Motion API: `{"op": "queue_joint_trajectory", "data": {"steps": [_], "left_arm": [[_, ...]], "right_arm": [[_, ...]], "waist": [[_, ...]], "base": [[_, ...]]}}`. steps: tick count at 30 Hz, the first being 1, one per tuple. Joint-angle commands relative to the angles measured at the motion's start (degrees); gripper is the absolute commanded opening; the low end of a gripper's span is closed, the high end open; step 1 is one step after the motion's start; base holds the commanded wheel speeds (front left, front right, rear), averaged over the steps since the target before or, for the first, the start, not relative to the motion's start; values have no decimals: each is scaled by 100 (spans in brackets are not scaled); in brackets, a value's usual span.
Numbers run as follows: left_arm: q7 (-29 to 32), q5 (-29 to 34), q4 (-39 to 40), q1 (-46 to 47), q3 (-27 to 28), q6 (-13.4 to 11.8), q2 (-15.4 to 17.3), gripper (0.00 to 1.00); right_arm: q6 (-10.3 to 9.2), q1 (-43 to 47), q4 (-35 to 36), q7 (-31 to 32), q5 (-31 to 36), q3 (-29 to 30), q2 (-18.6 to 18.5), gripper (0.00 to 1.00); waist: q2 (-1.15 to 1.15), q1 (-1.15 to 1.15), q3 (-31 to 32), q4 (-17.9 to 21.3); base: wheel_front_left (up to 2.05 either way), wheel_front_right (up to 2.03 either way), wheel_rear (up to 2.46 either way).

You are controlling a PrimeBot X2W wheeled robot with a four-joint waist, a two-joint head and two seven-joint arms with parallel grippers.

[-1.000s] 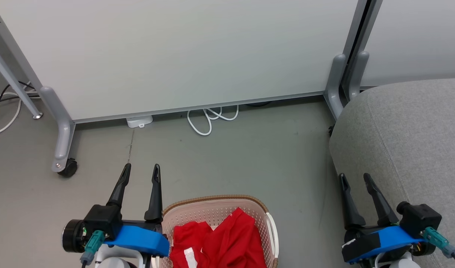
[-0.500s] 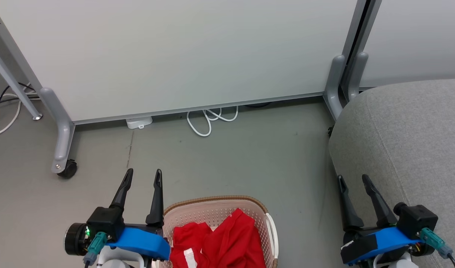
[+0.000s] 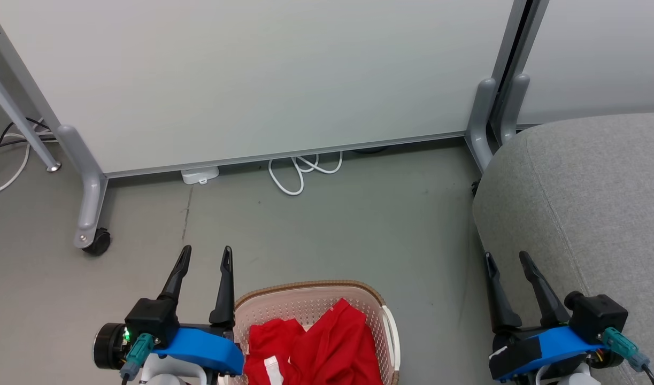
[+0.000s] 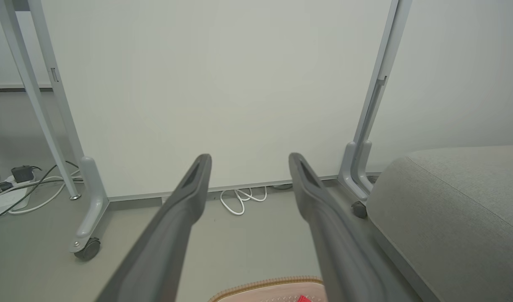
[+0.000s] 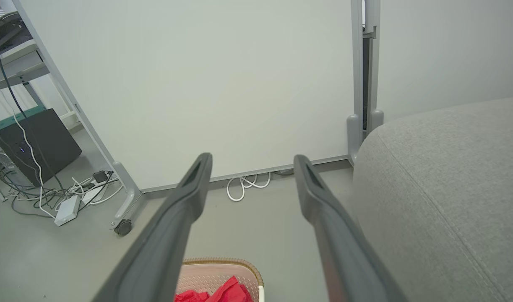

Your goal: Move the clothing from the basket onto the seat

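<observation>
Left gripper (image 3: 207, 250) and right gripper (image 3: 505, 256) gape, empty. Red clothing (image 3: 327, 342) heaped in basket (image 3: 305, 284); seat (image 3: 589, 203) alongside. Advice: pinch a top fold deep, lift clear of rim.

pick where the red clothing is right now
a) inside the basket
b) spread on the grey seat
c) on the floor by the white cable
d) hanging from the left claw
a: the clothing lies bunched inside the basket, and both the left claw and the right claw are open, holding nothing.
</observation>
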State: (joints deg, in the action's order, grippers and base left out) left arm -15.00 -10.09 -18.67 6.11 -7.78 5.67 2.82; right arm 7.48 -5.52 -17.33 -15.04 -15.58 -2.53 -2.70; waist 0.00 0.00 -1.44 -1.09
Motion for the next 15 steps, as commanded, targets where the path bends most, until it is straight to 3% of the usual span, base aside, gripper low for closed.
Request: {"op": "queue_joint_trajectory", "data": {"steps": [1,15], "left_arm": [[-28,-9,-16,70,31,15,12,100],[-28,323,-457,679,-136,147,34,100]], "right_arm": [[3,-13,-7,-22,35,-12,-34,100],[3,-292,61,-22,20,-59,-33,100]], "waist": [[0,0,-4,1],[0,0,-510,98]], "base": [[0,0,0],[0,0,0]]}}
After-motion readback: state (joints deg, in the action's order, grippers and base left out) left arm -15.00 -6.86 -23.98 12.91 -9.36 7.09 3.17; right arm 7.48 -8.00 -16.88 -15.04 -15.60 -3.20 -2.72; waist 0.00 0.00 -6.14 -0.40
